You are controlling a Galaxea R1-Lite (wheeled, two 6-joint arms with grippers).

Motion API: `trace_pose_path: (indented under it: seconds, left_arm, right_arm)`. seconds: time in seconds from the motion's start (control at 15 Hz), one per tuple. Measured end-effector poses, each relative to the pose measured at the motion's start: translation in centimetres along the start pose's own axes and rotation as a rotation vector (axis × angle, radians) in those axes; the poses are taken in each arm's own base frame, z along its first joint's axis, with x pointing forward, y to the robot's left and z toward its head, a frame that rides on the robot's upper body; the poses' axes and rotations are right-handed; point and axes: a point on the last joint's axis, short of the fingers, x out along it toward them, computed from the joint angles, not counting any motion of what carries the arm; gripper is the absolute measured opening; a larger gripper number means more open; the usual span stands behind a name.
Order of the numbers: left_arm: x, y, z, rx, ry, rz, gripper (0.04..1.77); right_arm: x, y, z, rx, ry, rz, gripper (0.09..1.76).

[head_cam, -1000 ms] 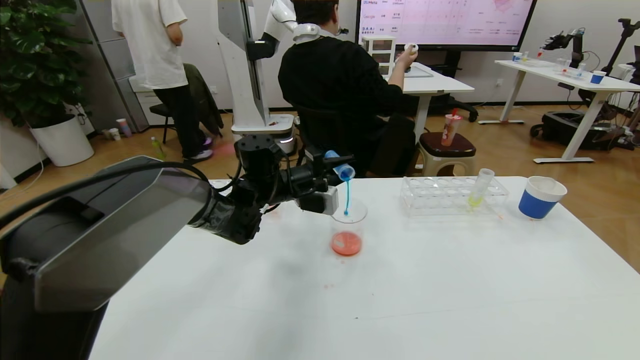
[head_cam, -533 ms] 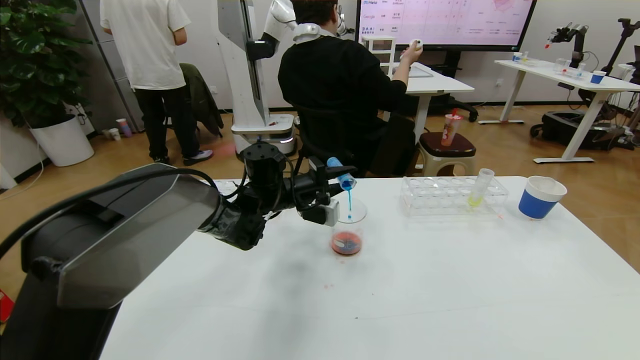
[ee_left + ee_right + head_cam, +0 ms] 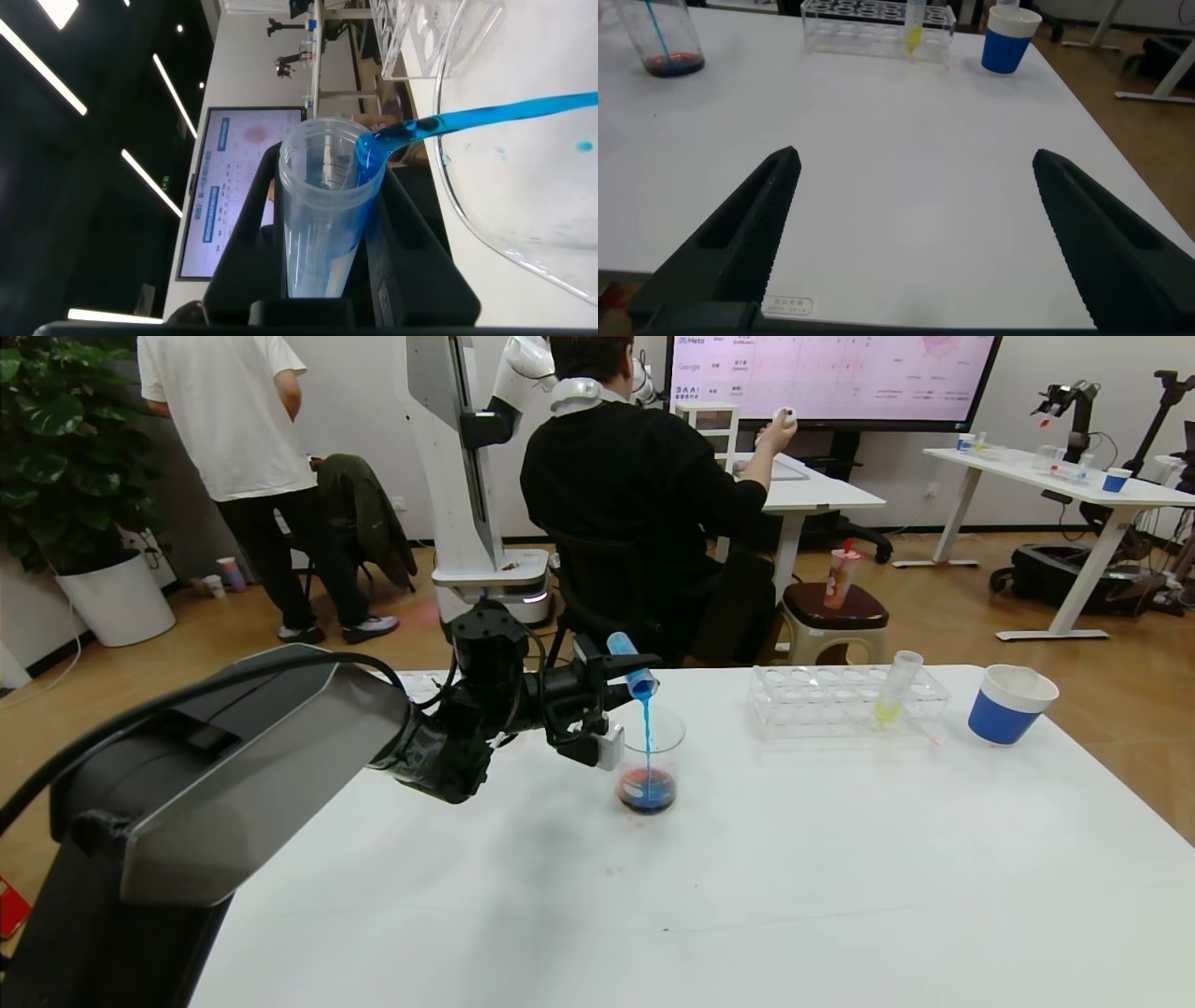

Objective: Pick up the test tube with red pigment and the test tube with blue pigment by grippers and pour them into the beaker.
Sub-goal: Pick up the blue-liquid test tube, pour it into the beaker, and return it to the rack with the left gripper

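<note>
My left gripper (image 3: 624,676) is shut on the test tube with blue pigment (image 3: 633,672) and holds it tipped, mouth down, above the beaker (image 3: 651,747). A thin blue stream falls from the tube's rim into the beaker, where blue spreads over the red liquid at the bottom. In the left wrist view the tube (image 3: 322,215) sits between the two black fingers, blue liquid running off its lip toward the beaker's glass wall (image 3: 467,215). My right gripper (image 3: 915,157) is open and empty over the table's near part; the beaker (image 3: 665,42) stands far from it. The test tube with red pigment is out of view.
A clear tube rack (image 3: 845,702) with a yellow-green tube (image 3: 894,689) stands at the back right, a blue-and-white paper cup (image 3: 1008,704) beyond it. Both also show in the right wrist view, the rack (image 3: 868,14) and the cup (image 3: 1008,42). Small red spots lie on the table (image 3: 611,871).
The left gripper has tipped the blue tube a little further. The stream runs on, and the beaker's red liquid has turned dark with blue.
</note>
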Motion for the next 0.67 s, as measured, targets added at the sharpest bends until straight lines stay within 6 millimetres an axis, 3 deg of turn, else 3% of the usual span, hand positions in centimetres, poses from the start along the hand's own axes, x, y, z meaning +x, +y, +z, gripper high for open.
trace_pose_path:
  seconds: [0.67]
  left_arm:
    - [-0.31,-0.13,-0.4,0.156,-0.041,0.003,0.5]
  right_arm:
    - [0.0,0.0,0.0,0.0,0.0,0.0,1.74]
